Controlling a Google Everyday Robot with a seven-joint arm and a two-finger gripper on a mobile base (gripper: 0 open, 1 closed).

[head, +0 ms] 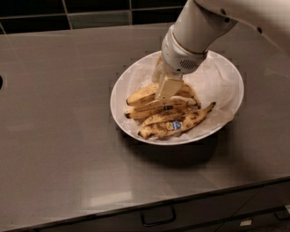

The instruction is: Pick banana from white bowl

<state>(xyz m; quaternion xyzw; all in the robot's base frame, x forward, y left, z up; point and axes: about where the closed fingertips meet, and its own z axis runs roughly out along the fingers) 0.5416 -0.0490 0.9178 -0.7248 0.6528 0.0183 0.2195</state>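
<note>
The white bowl point(116, 90) sits on a dark grey counter, lined with crumpled white paper point(215, 79). Several spotted yellow bananas point(156, 117) lie in its left and front part; the front one carries a blue sticker point(175, 125). My gripper point(166, 89) reaches down from the upper right into the bowl and rests among the top bananas, touching the upper banana point(141, 94). The arm's white wrist point(183, 54) hides the back middle of the bowl.
The counter point(59, 136) stretches left and in front of the bowl. Its front edge runs along the bottom, with a drawer handle point(157, 216) below. A dark tiled wall point(90, 11) stands at the back.
</note>
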